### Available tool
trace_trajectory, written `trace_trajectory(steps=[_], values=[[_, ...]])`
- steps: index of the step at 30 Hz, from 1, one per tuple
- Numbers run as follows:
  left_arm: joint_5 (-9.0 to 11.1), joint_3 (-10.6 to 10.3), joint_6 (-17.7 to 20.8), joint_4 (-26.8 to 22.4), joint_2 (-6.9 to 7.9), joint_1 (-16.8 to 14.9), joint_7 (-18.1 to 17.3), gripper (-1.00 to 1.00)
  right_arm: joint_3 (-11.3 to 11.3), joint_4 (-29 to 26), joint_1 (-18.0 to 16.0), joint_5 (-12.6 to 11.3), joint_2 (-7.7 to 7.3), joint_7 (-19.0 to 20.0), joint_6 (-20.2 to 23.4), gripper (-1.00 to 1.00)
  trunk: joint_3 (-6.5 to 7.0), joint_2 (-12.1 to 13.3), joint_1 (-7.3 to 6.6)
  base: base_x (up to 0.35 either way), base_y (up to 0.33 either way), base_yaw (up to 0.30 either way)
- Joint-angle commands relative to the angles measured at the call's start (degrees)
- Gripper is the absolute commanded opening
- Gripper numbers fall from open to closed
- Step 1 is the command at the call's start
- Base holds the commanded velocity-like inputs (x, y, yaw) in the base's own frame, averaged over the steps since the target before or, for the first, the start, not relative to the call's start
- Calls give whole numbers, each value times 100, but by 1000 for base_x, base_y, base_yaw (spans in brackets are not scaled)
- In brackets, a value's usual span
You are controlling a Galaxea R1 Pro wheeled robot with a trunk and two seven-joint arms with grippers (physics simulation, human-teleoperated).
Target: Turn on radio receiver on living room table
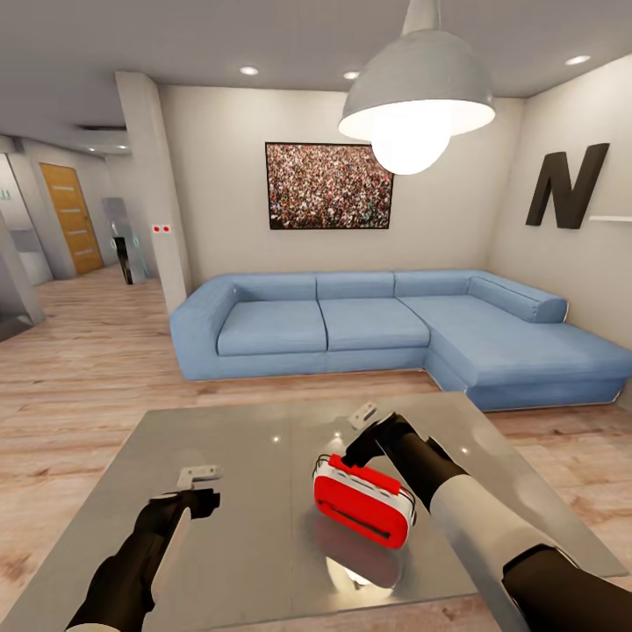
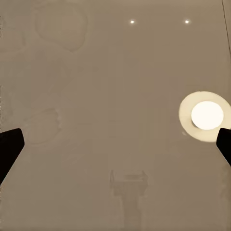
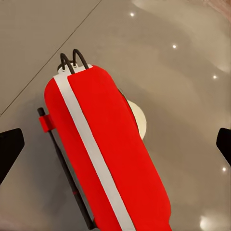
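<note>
Radio receiver (image 1: pixel 364 501) lies on the glossy bench (image 1: pixel 246 456) with the right end effector (image 1: pixel 362 439) spread wide just above it, the left end effector (image 1: pixel 195 488) likewise released aside; a clumsy press could skid it away.

head camera is sitting high, looking forward and down across the large low table with the glossy grey reflective top (image 1: pixel 263 456) toward the blue l-shaped sofa (image 1: pixel 369 329) and the far wall; the white pendant lamp (image 1: pixel 417 96) is hanging close to the lens.

left wrist camera is pointing straight down at the bare table top (image 2: pixel 96 96) from close range, catching the lamp's round reflection (image 2: pixel 206 115).

right wrist camera is looking down, close over the small bright red rounded box with white trim (image 3: pixel 103 154), the table top (image 3: pixel 183 72) showing around it.

head and right wrist views are sharing that red box (image 1: pixel 364 499) and the surface around it; all three are sharing the table top.
</note>
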Motion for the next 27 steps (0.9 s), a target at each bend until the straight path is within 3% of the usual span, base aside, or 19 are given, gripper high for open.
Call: trace_trajectory(steps=[1,8,27], values=[[-2,0,-2,8,3,0,5,100,0,0,1,0,0,0,0,100,0,0,0,181,-19,0],[-6,0,-2,16,6,0,11,100,0,0,-2,0,0,1,4,100,0,0,0,134,-31,0],[-12,0,-3,23,6,0,15,100,2,19,-1,29,-9,0,8,100,0,0,0,2,0,0]])
